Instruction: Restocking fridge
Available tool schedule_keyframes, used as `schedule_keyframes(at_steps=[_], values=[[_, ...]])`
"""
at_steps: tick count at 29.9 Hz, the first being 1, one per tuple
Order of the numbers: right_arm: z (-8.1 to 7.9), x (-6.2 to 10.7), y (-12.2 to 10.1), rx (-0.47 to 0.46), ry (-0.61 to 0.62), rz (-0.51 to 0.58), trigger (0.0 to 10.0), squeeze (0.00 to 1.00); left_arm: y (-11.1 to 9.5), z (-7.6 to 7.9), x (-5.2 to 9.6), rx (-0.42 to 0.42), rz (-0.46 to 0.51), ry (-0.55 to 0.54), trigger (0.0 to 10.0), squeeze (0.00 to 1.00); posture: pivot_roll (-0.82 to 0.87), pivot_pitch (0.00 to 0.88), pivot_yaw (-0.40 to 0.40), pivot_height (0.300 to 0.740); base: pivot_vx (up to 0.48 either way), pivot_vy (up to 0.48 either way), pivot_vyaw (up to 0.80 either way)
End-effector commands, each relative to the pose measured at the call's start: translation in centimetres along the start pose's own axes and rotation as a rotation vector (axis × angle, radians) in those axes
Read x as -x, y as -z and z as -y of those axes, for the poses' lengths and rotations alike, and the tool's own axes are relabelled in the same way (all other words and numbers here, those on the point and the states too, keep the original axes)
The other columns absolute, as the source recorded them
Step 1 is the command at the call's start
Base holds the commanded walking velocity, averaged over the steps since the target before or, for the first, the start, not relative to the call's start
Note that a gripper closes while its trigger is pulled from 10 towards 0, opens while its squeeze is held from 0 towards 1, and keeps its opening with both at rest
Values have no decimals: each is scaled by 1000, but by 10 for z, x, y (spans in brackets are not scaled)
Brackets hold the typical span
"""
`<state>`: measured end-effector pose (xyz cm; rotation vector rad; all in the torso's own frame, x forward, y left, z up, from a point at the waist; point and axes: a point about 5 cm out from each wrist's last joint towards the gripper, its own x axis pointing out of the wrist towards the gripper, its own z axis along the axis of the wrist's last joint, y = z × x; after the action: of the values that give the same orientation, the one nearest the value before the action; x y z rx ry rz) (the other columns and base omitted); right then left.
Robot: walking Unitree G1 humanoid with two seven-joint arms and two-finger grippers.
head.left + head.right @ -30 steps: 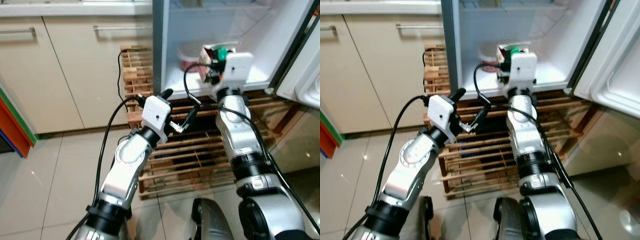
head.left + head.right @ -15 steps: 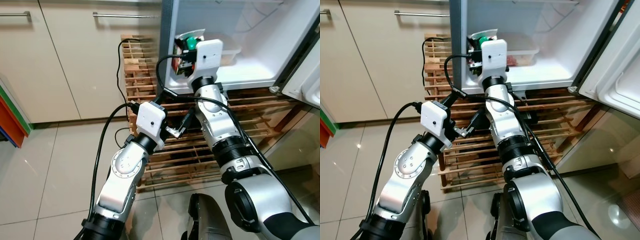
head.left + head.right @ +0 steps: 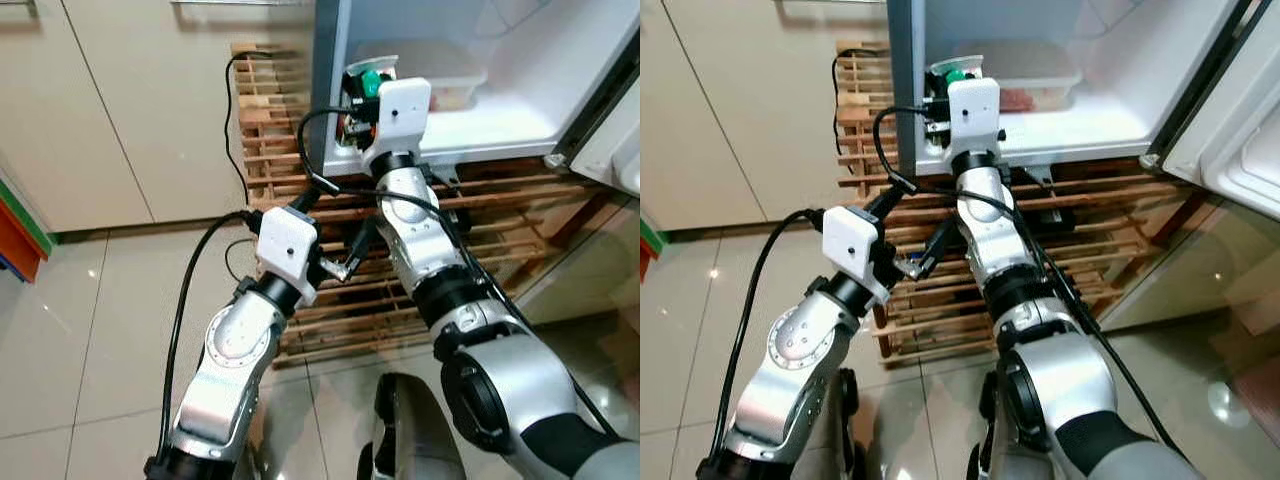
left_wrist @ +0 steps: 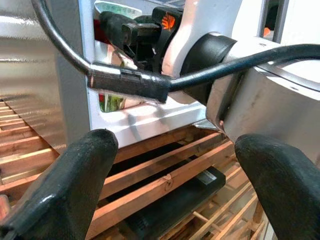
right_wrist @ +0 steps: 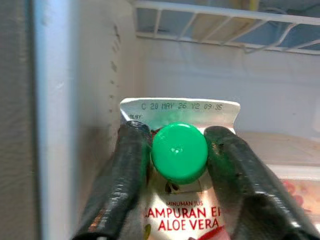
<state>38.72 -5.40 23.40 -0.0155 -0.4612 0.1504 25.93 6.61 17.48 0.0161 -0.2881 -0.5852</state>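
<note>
Carrying a juice carton into the fridge

The white open fridge (image 3: 1090,110) sits on a slatted wooden pallet (image 3: 1090,250). At its lower shelf's left edge, the right gripper (image 5: 175,165) clamps a green-capped aloe vera carton (image 5: 182,200) by the neck, probably to keep it upright. The left gripper (image 4: 165,165) waits below, fingers spread, empty.

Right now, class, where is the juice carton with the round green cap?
The juice carton with the round green cap is clamped in the right gripper at the open fridge's left wall, left of a clear plastic container.
</note>
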Motion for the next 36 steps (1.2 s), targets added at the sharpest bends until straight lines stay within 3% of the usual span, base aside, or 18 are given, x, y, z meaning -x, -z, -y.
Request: schedule_keyframes(at_steps=[1,5,14,21,35,36], values=[[3,-1,2,-3,29,-19,10000,1000,-3,8,0,4,3,35,10000,0,163,162,-70,582,0,0,0],[8,-4,2,-19,84,-20,10000,1000,-3,9,0,7,-8,43,10000,0,160,161,-74,582,0,0,0],[1,-7,-3,-25,69,-7,10000,1000,-3,10,-1,9,-16,46,10000,0,156,159,-82,582,0,0,0],[-7,-11,-17,-26,33,67,10000,1000,-3,10,-5,10,-14,49,10000,0,144,150,-88,582,0,0,0],[-5,-10,-21,-47,51,83,10000,1000,1,15,-13,28,-7,78,10000,0,122,96,-96,582,0,0,0],[-3,-10,-22,-36,64,93,10000,0,1,16,-15,31,-2,85,10000,0,117,88,-97,582,0,0,0]])
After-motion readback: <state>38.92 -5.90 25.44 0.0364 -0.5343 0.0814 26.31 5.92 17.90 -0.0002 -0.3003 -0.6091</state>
